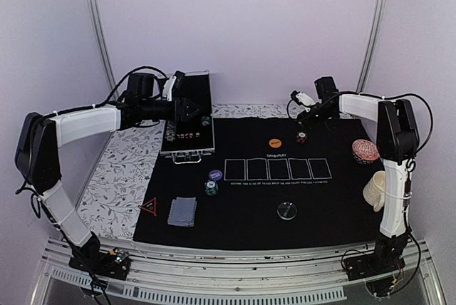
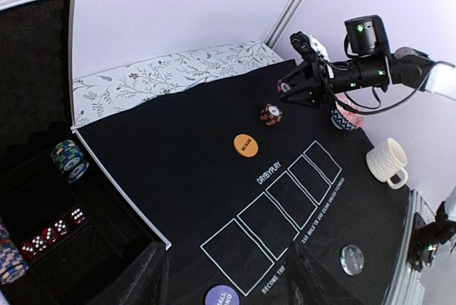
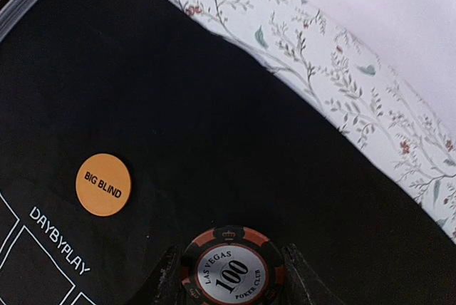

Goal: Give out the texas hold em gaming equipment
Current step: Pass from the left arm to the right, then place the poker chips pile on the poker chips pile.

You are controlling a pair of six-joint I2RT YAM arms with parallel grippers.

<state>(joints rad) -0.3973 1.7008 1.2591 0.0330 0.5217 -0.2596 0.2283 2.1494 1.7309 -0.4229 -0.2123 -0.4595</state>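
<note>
As seen from above, near edge of mat [image 1: 242, 230]: red triangle marker [image 1: 149, 207], cards [image 1: 182, 212], clear disc [image 1: 287, 210]. Mid-mat: green chip [image 1: 211, 187], blue chip [image 1: 215, 175]. Farther: orange chip [image 1: 276, 144]. Right hand [image 3: 229, 276] pinching red-black chip [image 3: 231, 269]. Left hand [image 1: 187, 111] spread over open case [image 1: 189, 130].

Orange disc [image 3: 103, 184] "BIG BLIND"; chip [image 3: 231, 269] "LAS VEGAS 100"
</note>
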